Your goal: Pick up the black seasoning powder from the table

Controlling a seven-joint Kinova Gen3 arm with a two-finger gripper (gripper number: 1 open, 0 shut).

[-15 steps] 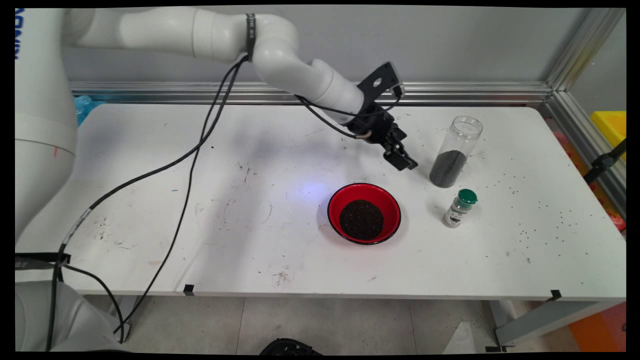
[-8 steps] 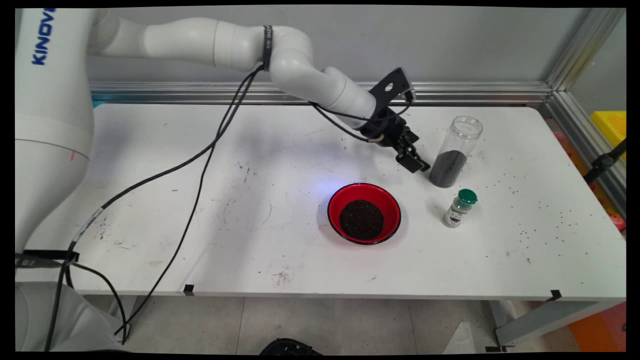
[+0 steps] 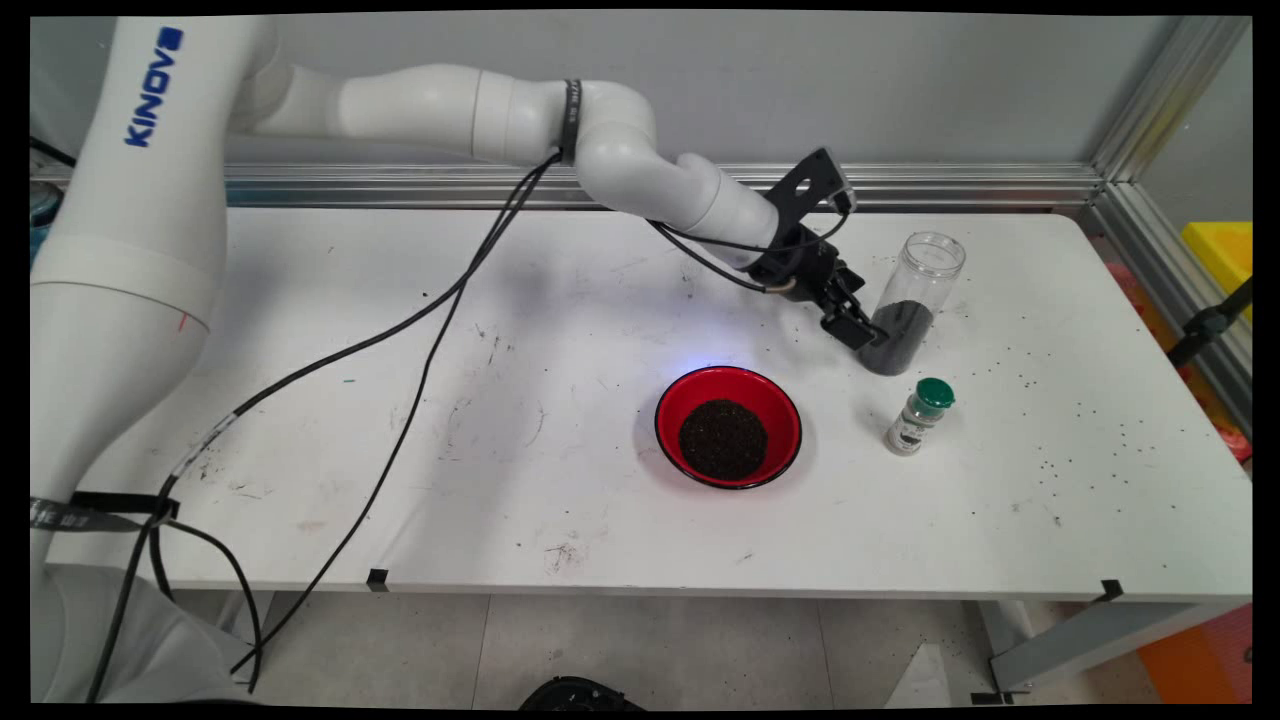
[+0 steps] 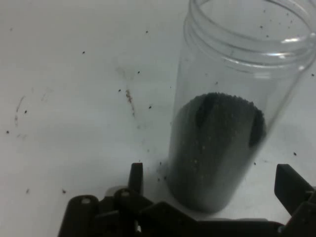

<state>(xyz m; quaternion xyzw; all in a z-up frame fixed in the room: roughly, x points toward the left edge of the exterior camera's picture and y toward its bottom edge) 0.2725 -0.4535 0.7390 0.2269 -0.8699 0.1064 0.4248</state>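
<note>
A tall clear jar (image 3: pixel 910 300) without a lid stands upright at the table's right back, roughly half full of fine black grains. My gripper (image 3: pixel 862 332) is open and low at the jar's left side, its tips reaching the jar's lower part. In the hand view the jar (image 4: pixel 222 138) stands between the two spread fingers (image 4: pixel 136 177), one on each side, and I cannot tell whether they touch the glass. A red bowl (image 3: pixel 728 426) with a heap of dark grains lies in front of the gripper, nearer the table's front.
A small spice shaker with a green cap (image 3: pixel 920 415) stands just in front of the jar, to the right of the bowl. Black grains are scattered over the table's right part. An aluminium rail (image 3: pixel 980 185) runs along the back edge. Black cables hang across the left.
The arm has carried the open gripper to the right and a little down, from left of the jar up to its lower side. Jar, bowl and shaker have not moved.
</note>
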